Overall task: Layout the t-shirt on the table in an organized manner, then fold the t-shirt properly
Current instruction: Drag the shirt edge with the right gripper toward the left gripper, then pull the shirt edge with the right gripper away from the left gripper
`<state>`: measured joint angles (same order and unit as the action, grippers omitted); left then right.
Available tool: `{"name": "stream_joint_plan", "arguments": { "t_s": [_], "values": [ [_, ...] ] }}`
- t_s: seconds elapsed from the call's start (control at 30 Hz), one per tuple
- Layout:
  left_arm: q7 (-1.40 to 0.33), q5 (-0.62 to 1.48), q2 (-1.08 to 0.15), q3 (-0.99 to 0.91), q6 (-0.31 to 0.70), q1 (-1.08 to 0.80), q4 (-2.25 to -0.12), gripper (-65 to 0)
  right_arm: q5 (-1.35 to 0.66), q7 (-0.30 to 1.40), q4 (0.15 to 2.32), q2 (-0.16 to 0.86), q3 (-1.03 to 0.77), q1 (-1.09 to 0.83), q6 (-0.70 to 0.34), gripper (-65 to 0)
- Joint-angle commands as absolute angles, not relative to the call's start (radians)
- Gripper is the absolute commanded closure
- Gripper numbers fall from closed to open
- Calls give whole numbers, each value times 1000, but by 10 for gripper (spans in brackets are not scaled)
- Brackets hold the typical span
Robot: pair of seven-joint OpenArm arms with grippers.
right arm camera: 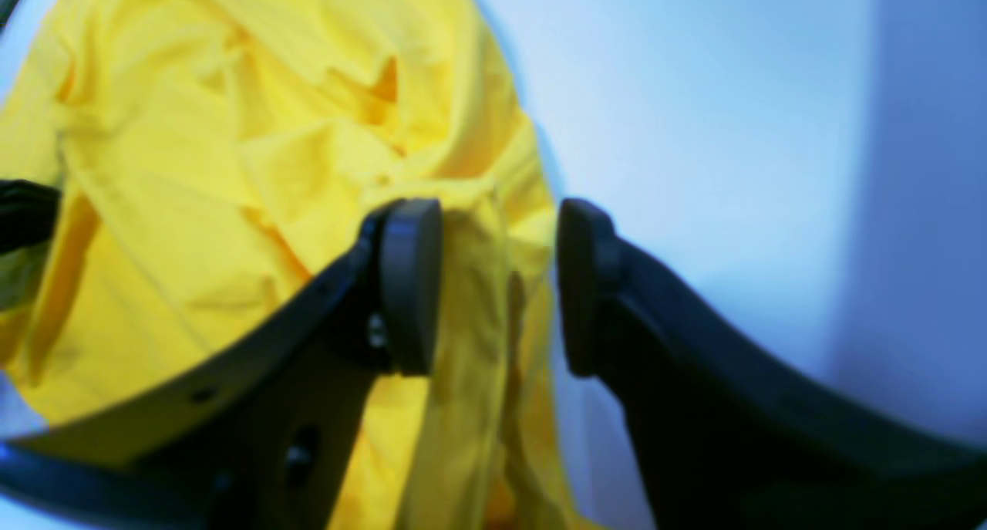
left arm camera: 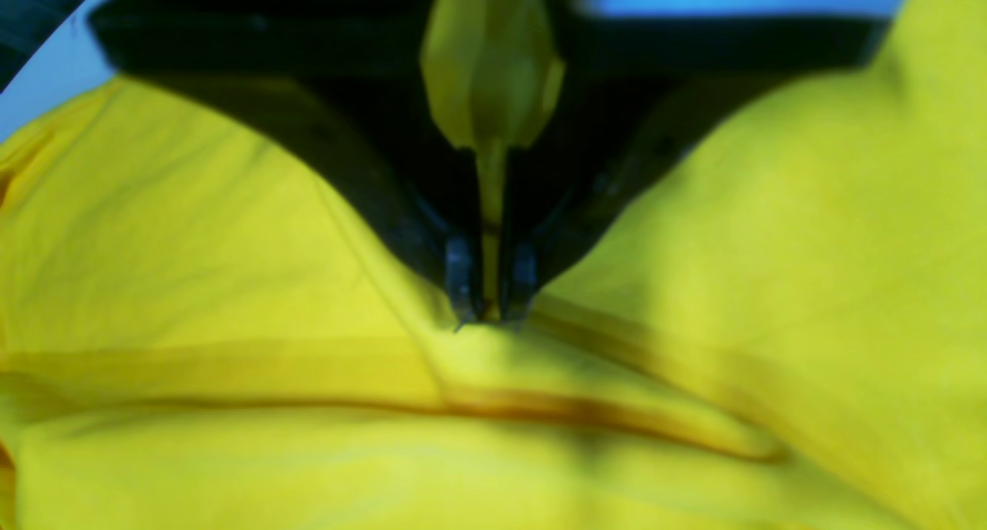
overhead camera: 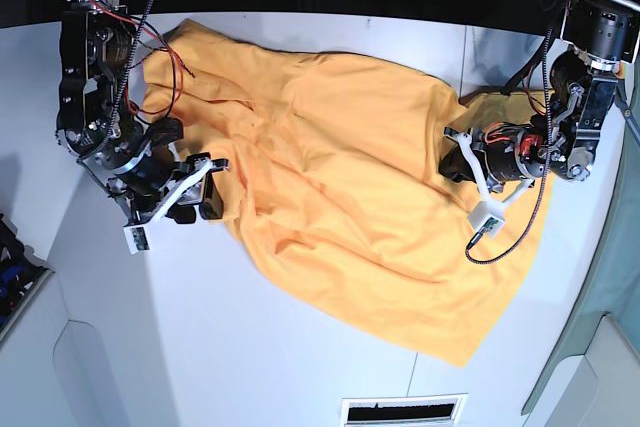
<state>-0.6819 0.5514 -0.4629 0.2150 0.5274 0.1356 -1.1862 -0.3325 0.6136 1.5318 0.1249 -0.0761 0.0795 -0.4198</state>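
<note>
Black fingers (left arm camera: 461,279) of the left gripper (left arm camera: 490,314) are filling the top of the left wrist view, pressed together on a raised ridge of the t-shirt (left arm camera: 231,283). A pinched strip of yellow cloth is standing up between them. Cloth is covering nearly the whole frame, with a darker fold line running across below the fingertips.

In the right wrist view, the right gripper (right arm camera: 500,287) is standing apart, its two rounded pads (right arm camera: 409,283) spread with a hanging edge of the t-shirt (right arm camera: 231,152) lying in the gap. The left-hand pad is sitting against the cloth; the other pad is showing only pale bench (right arm camera: 694,129) behind it. Whether either pad is actually touching the cloth cannot be told, as the focus is soft.

The base view is showing what the wrist views are not: the whole t-shirt (overhead camera: 340,177) is lying crumpled and spread diagonally across the white bench (overhead camera: 250,347), from the far left corner to the near right. The right gripper (overhead camera: 205,187) is sitting at the garment's left edge, and the left gripper (overhead camera: 452,157) is at its right side, low on the cloth. A thin seam line is crossing the bench near the far right.

No readable writing or brand is showing in any view; a small white label on each gripper body is too small to read.
</note>
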Motion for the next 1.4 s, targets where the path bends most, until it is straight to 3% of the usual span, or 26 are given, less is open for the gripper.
{"name": "stream_joint_plan", "arguments": {
  "t_s": [0.0,0.17,0.37,0.63,0.9,1.17,1.37],
  "values": [
    [-685,550,-473,211,528,147,-1195,-54,-375,604,1551,127,-67,97,-450,-246],
    [-677,550,-474,211,528,146,-1195,-54,-434,616,1551,120,44,87,-519,-246],
    [-678,549,-474,211,528,146,-1195,-54,-433,624,1560,35,157,89,-521,-246],
    [-679,548,-474,211,528,144,-1195,-54,-400,595,1582,-53,16,141,-515,-246],
    [-675,550,-474,211,528,133,-1195,-54,-268,595,1528,-22,-205,171,-362,-246],
    [-655,549,-474,211,528,133,-1195,-54,-358,587,1245,84,-234,168,-526,-246],
    [-655,549,-473,211,528,127,-1195,-66,-420,587,1140,78,-231,162,-570,-240]
  ]
}}
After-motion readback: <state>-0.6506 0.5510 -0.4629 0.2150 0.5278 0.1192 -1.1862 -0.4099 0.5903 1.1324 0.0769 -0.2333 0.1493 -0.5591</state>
